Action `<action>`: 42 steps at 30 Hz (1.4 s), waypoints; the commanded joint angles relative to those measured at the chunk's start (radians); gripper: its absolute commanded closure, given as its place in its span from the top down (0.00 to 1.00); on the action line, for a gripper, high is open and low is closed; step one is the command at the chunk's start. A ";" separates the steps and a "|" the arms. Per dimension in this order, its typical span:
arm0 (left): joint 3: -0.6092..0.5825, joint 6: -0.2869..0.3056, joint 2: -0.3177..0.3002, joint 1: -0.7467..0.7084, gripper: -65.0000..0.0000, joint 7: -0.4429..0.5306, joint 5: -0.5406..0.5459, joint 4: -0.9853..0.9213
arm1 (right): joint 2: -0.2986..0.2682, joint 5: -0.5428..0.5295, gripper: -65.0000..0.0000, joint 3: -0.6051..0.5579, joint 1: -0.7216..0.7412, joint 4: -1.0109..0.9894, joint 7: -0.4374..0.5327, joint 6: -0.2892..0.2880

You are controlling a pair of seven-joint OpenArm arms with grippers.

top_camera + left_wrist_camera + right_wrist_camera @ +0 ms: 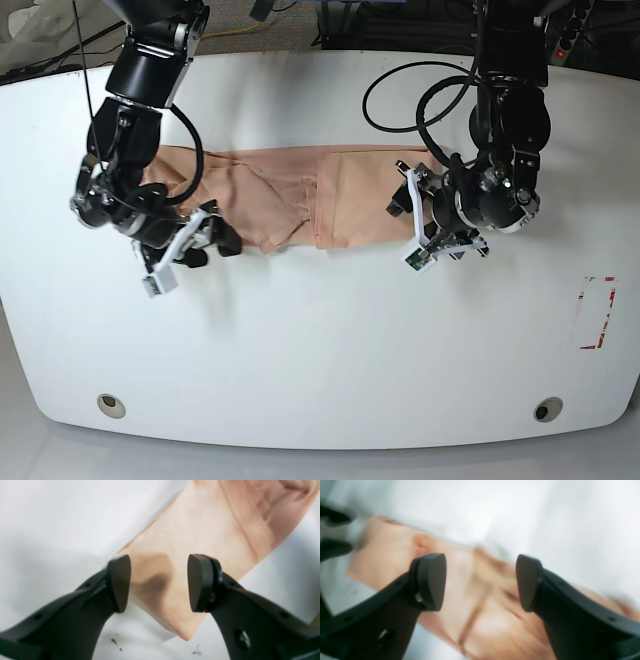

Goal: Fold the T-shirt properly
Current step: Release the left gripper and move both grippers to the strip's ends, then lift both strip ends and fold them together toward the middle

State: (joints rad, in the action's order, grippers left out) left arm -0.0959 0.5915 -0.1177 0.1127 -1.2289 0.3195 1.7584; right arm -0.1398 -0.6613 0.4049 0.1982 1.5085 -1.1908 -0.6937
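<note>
**T-shirt laid as a long band, both grippers spread above it**

The T-shirt (300, 195) is seen on the white table (330, 340), folded into a long, narrow band with creases near its middle. The left gripper (159, 583) is held over 1 end of the T-shirt (200, 537), its fingers (119, 583) parted and nothing caught between them. The right gripper (481, 582) is held over the other end of the T-shirt (480, 620); its fingers (431, 581) are likewise spread wide, and no cloth is pinched.

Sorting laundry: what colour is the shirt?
Peach-pink soft cotton T-shirt, plain; clearest in base view.
</note>
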 commanded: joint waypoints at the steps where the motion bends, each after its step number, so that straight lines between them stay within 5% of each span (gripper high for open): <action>1: -0.025 0.003 -0.003 -0.005 0.51 0.021 -0.029 0.015 | -0.047 -0.022 0.65 0.104 -0.004 0.017 0.007 -0.004; 9: -0.029 0.005 -0.049 -0.069 0.51 0.099 -0.043 0.015 | -0.186 -0.024 0.65 0.294 -0.022 -0.159 0.007 -0.004; 14: -0.028 0.005 -0.070 -0.074 0.51 0.133 -0.046 -0.041 | -0.225 -0.031 0.66 0.328 -0.027 -0.277 0.010 -0.004; 22: -0.029 0.005 -0.075 -0.071 0.51 0.209 -0.047 -0.133 | -0.149 -0.028 0.87 0.328 -0.029 -0.294 0.010 -0.004; 31: -0.029 0.005 -0.075 -0.069 0.51 0.228 -0.049 -0.130 | -0.063 -0.022 0.87 0.286 -0.007 -0.294 0.015 -0.004; 36: -0.029 0.005 -0.075 -0.069 0.51 0.228 -0.047 -0.127 | -0.057 -0.022 0.86 0.205 -0.010 -0.294 0.101 -0.004; 40: -0.003 0.003 -0.072 -0.069 0.51 0.225 -0.047 -0.127 | -0.056 -0.022 0.68 0.191 -0.027 -0.296 0.130 -0.004; 42: 0.025 0.003 -0.069 -0.069 0.51 0.222 -0.047 -0.128 | -0.056 -0.024 0.45 0.191 -0.030 -0.294 0.131 -0.004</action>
State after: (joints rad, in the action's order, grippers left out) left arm -0.0933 0.5949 -0.1829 0.0269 -1.0168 0.2634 1.6119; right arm -0.1791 -0.6773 0.5941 0.1528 1.2011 -1.0687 -0.6960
